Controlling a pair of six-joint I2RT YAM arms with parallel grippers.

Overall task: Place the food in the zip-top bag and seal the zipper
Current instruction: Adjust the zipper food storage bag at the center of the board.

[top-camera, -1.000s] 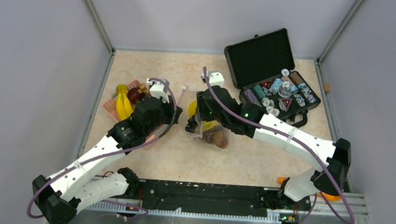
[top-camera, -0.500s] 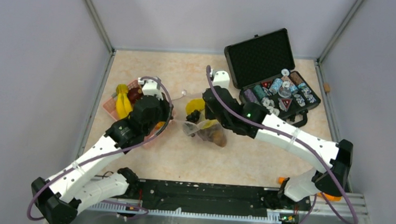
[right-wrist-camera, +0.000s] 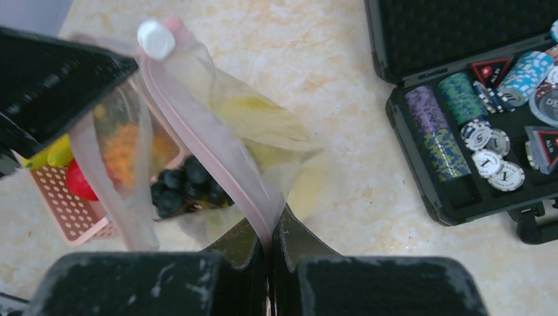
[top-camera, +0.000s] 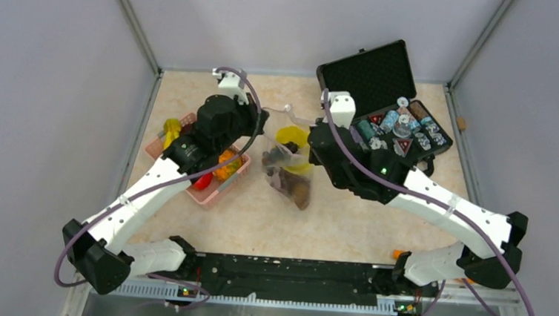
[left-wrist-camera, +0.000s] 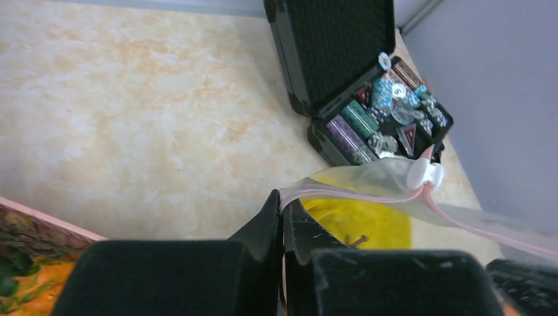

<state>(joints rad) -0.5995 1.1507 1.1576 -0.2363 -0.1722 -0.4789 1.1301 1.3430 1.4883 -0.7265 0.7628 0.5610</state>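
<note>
The zip-top bag [top-camera: 285, 166] hangs between my two grippers, its mouth edge stretched taut. Inside show a yellow piece [top-camera: 293, 138], a dark grape bunch [right-wrist-camera: 181, 184] and a brown ball [top-camera: 298, 194]. My left gripper [left-wrist-camera: 283, 199] is shut on the pink zipper strip at one side of the open mouth [left-wrist-camera: 355, 194]. At the other side of the mouth [right-wrist-camera: 217, 145], my right gripper [right-wrist-camera: 270, 238] is shut on the strip. A white slider [right-wrist-camera: 156, 38] sits on the strip near the left gripper [top-camera: 263, 115]. The right gripper [top-camera: 310, 133] is beside the black case.
A pink lattice basket [top-camera: 218, 191] at the left holds red, orange and yellow toy food [top-camera: 202, 181]. An open black case [top-camera: 385, 98] of poker chips stands at the back right, close to the right arm. Grey walls close in the table.
Both arms have moved toward the back of the table and spread apart, lifting the bag and stretching its mouth edge. The right gripper has shut on the strip.
</note>
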